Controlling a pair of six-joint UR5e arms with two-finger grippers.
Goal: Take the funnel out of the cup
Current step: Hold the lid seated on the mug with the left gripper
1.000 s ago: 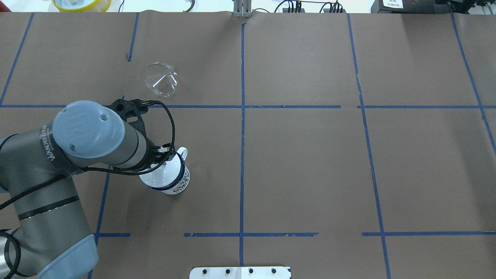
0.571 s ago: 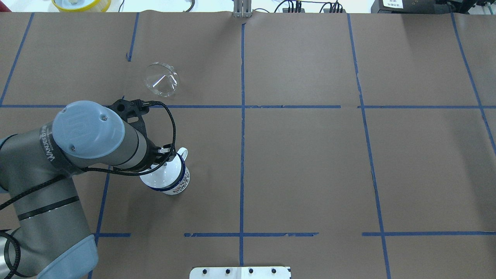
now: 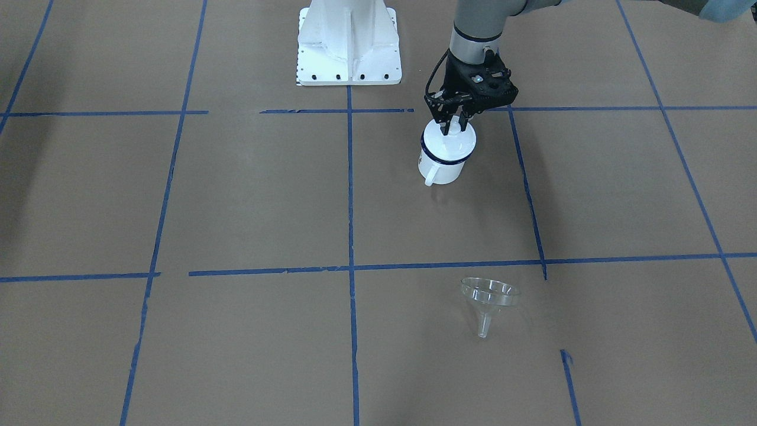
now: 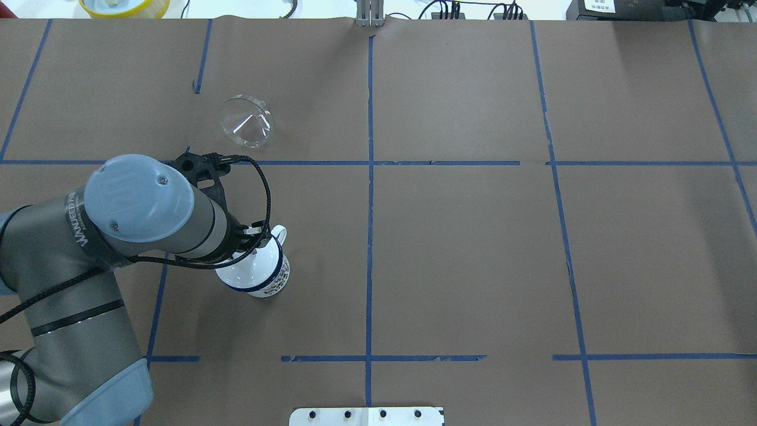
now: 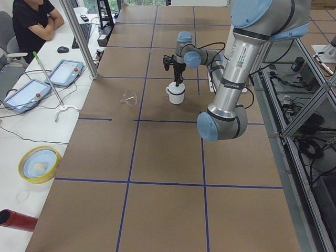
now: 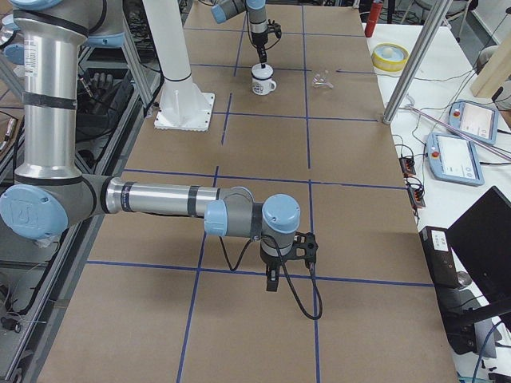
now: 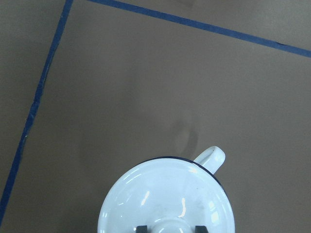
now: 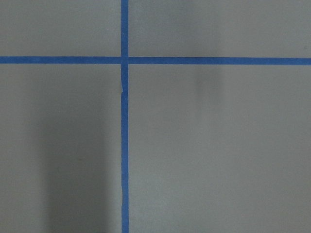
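Two robot arms work at a brown paper-covered counter (image 4: 473,248) marked with blue tape lines. The cup (image 4: 267,279), a white enamel mug with a dark blue rim, stands upright on the robot's left side of the counter, its handle turned to the far side, away from the robot. A white lid (image 7: 165,199) with a knob sits on top of it. The left hand (image 3: 453,129) points straight down over the cup, its two fingers drawn in against either side of the knob, and appears to be gripping it. The funnel (image 4: 245,122), clear plastic, is not in the cup. It lies on the bare counter well apart from it, farther from the robot and slightly to the left. It rests tipped over on its rim, and its long axis seems to run near to far, the wide mouth facing the robot and the spout pointing away. The left arm is by far the nearer to it. The right hand (image 6: 272,281) hangs over the counter far off to the right, and how far open it is cannot be told. The funnel looks already removed.
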